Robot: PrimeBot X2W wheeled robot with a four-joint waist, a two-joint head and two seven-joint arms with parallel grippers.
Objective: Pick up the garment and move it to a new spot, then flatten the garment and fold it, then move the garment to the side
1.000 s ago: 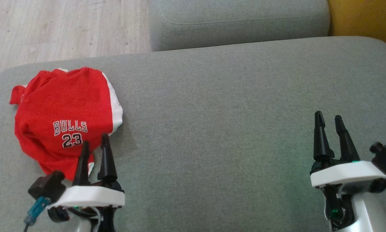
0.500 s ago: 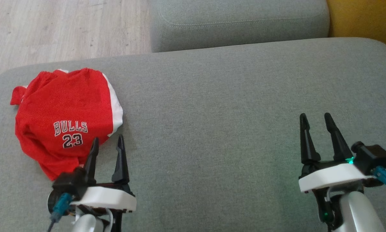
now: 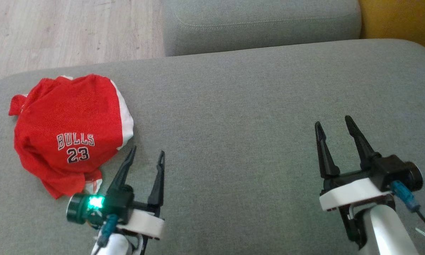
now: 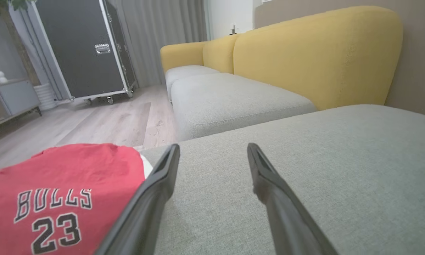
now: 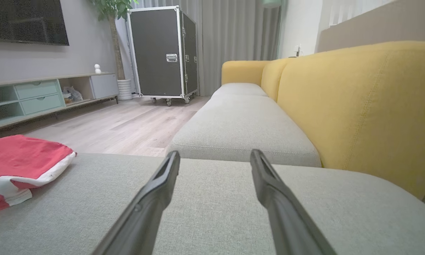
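1. Head view puts the red Bulls jersey (image 3: 68, 134) at the left end of the grey seat cushion (image 3: 233, 106), close to its far edge and far left corner. It is bunched into a rounded heap with "BULLS 23" facing up and a white band down its right side.
2. We cannot make out its neckline, armholes or hem, because the cloth is tucked under itself. A small red flap sticks out at the heap's far left.
3. Our left gripper (image 3: 147, 151) sits just beside the jersey's near right edge, over bare cushion. Its fingers are spread wide with nothing between them. We cannot tell whether the fingertip nearer the cloth touches it, but the gripper is low, down near the cushion.
4. In the left wrist view, the finger on that view's left covers the jersey's right edge. The jersey itself is cut off by the left and bottom edges of that view.
5. Our right gripper (image 3: 333, 120) is well apart from the jersey, toward the right end of the cushion. Its jaws are equally wide and empty. Both forearms are cut off by the bottom edge of the head view.
6. In the right wrist view the jersey is cut off by the left edge, showing as a red fold with a white band.
7. Past the cushion's far edge we see a second grey cushion (image 3: 262, 24), a yellow backrest (image 3: 400, 17) and pale wooden floor (image 3: 56, 32).
8. A black flight case (image 5: 162, 53) on casters stands before the curtains. The items on the low sideboard (image 5: 38, 95) are too small to name.
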